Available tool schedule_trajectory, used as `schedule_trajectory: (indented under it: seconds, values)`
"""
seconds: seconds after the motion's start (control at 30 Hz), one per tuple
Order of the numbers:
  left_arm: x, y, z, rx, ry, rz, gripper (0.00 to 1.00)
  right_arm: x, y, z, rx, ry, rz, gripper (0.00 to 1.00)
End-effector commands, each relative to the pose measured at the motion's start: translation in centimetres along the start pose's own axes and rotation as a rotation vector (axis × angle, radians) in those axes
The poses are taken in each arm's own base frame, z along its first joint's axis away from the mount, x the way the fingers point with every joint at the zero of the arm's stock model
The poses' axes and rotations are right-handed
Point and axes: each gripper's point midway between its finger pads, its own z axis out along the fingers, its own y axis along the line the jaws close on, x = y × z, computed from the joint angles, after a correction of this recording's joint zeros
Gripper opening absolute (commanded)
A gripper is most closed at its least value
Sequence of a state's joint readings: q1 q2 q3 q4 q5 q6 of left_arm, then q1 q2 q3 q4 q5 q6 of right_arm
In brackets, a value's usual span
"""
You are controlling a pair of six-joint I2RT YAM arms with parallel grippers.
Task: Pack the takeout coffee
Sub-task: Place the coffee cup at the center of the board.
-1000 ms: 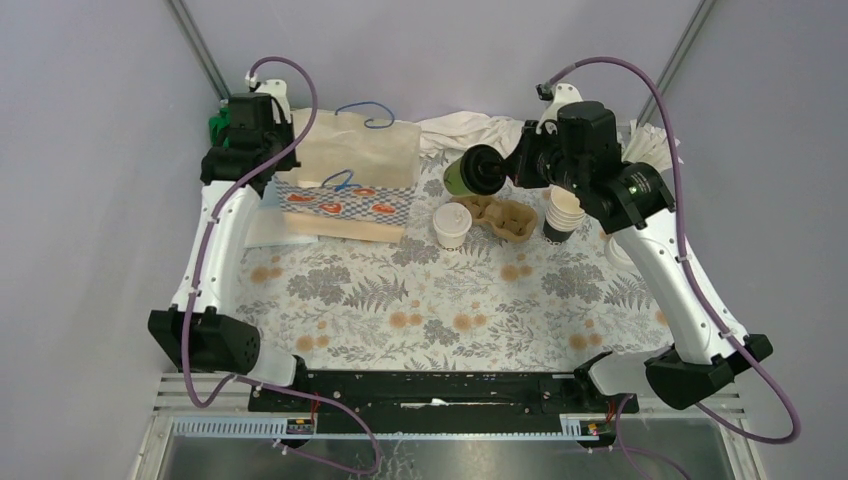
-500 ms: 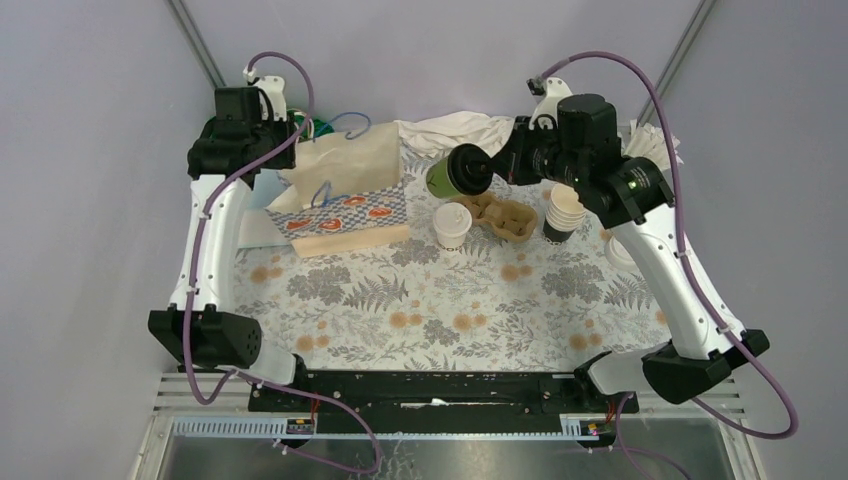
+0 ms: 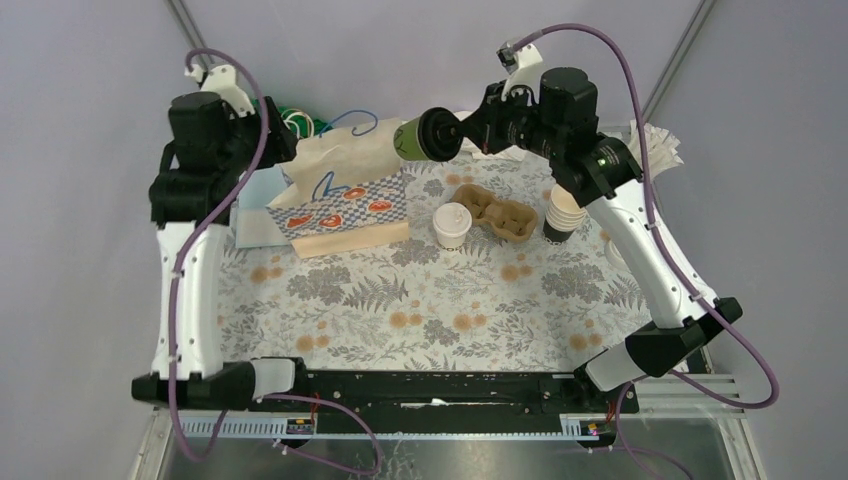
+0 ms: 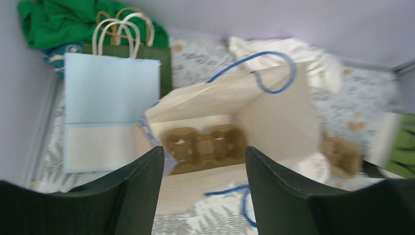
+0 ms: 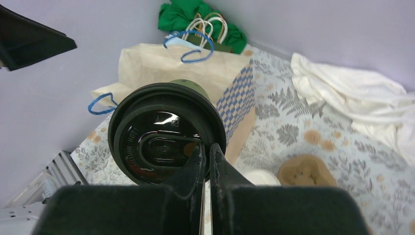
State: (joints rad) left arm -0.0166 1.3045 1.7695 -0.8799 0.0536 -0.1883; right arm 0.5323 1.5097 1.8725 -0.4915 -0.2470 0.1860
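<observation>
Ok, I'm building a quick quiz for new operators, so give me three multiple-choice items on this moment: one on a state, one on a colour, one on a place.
1. How is the left hand?
A) shut on a handle
B) shut on a cup
C) open, empty

2. What colour are the handles of the cream paper bag?
A) red
B) blue
C) white

3. Where is the green cup with the black lid?
A) in the left hand
B) in the right hand, held in the air
C) inside the cream paper bag

Answers:
1 C: its fingers stand apart above the bag with nothing between them.
2 B: blue loops show at the bag's mouth.
3 B: the right hand pinches the lid's rim, with the cup lying on its side beside the bag's top.
</observation>
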Motion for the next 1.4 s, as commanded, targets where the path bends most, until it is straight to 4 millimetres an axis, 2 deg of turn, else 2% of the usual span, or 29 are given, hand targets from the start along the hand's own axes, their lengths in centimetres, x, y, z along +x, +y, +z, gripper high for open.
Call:
schedule_trajectory:
  seconds: [0.0,0.13,0.23,0.3,0.37,0.4,0.5,0.57,0.63,0.7,0.73,0.8,0.87,0.97,1.37]
  values:
    - [-1.4,-4.2,-3.5,0.197,-0.063,-0.188,0.68,-3.9,3.3,0.4,-0.171,-0.170,-0.200,0.00]
    - [-0.2,-5.9,-5.1,0.287,-0.030,-0.248,0.70,-4.6,4.2,0.8,-0.235,-0.236,-0.321,0.00]
    - [1.0,-7.3,-6.1,0.366,0.010,-0.265,0.70,-4.7,4.6,0.3,-0.252,-0.235,-0.342,0.00]
    - [1.6,-8.8,-6.6,0.425,0.027,-0.245,0.71,-3.9,5.0,-0.6,-0.266,-0.189,-0.321,0.00]
    - [1.8,-10.2,-7.2,0.467,0.018,-0.212,0.72,-2.3,4.0,-1.4,-0.199,-0.128,-0.253,0.00]
    - [2.0,-10.7,-7.4,0.475,0.012,-0.193,0.73,-0.9,3.2,-1.8,-0.146,-0.083,-0.188,0.00]
    - [2.4,-12.0,-7.6,0.516,0.022,-0.158,0.74,6.0,-0.1,-3.3,0.055,0.139,-0.004,0.00]
    - [2.3,-12.0,-7.3,0.517,0.020,-0.138,0.74,11.6,-3.1,-5.3,0.240,0.313,0.098,0.00]
    - [2.1,-11.8,-7.0,0.501,0.010,-0.119,0.75,17.2,-5.4,-8.4,0.405,0.483,0.148,0.00]
    - [1.9,-11.6,-6.7,0.490,0.001,-0.097,0.76,20.4,-6.7,-10.9,0.511,0.555,0.159,0.00]
    - [1.8,-11.5,-6.6,0.485,-0.005,-0.086,0.76,21.3,-7.5,-11.8,0.564,0.561,0.152,0.00]
    - [1.6,-11.2,-6.2,0.466,-0.014,-0.067,0.77,23.2,-8.3,-12.6,0.607,0.585,0.149,0.00]
    - [1.5,-10.9,-5.8,0.446,-0.022,-0.051,0.77,24.9,-9.0,-12.8,0.638,0.631,0.140,0.00]
    - [1.4,-10.6,-5.3,0.429,-0.027,-0.034,0.78,26.8,-9.7,-11.8,0.675,0.662,0.119,0.00]
    - [2.5,-8.8,-4.2,0.345,-0.029,0.010,0.79,29.6,-9.6,-7.3,0.664,0.662,0.054,0.00]
